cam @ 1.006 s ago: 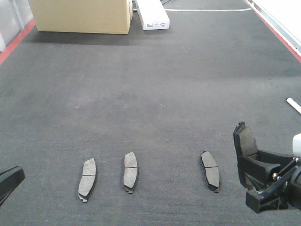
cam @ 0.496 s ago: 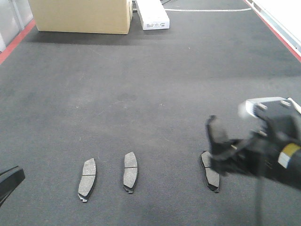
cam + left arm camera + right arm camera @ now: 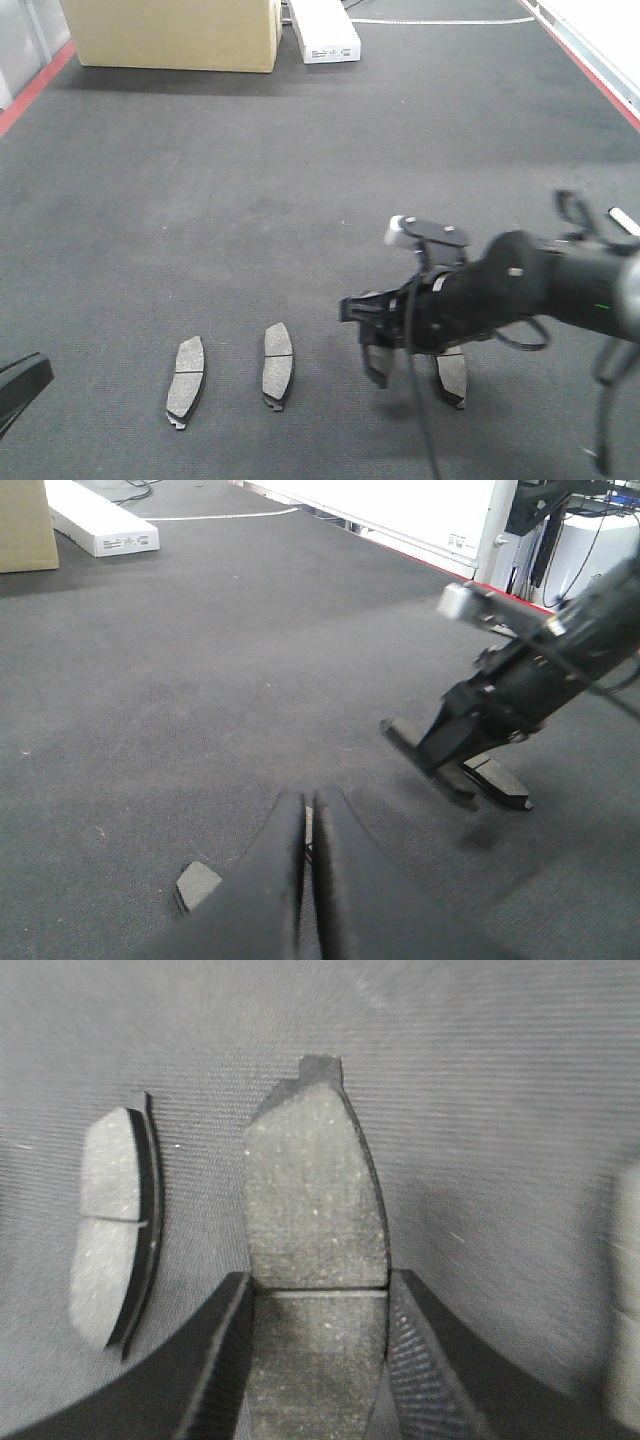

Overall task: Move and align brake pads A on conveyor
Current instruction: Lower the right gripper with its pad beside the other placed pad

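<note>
Two brake pads A (image 3: 185, 380) (image 3: 277, 365) lie side by side on the conveyor (image 3: 300, 200) at the front left. A third pad (image 3: 454, 380) lies further right, partly hidden by my right arm. My right gripper (image 3: 376, 350) is shut on a fourth pad (image 3: 315, 1250), gripping its long edges and holding it low over the belt between the second and third pads. In the right wrist view another pad (image 3: 112, 1225) lies to the left. My left gripper (image 3: 310, 815) is shut and holds nothing, raised at the front left, with a pad (image 3: 198, 883) lower down to its right.
A cardboard box (image 3: 175, 35) and a white box (image 3: 323, 30) stand at the belt's far end. Red strips run along the left edge (image 3: 35, 85) and right edge (image 3: 590, 70). A small white object (image 3: 625, 222) lies at the right.
My right arm has swung from the front right edge leftward and down, carrying the pad over the third pad into the gap beside it. The left gripper has not moved.
</note>
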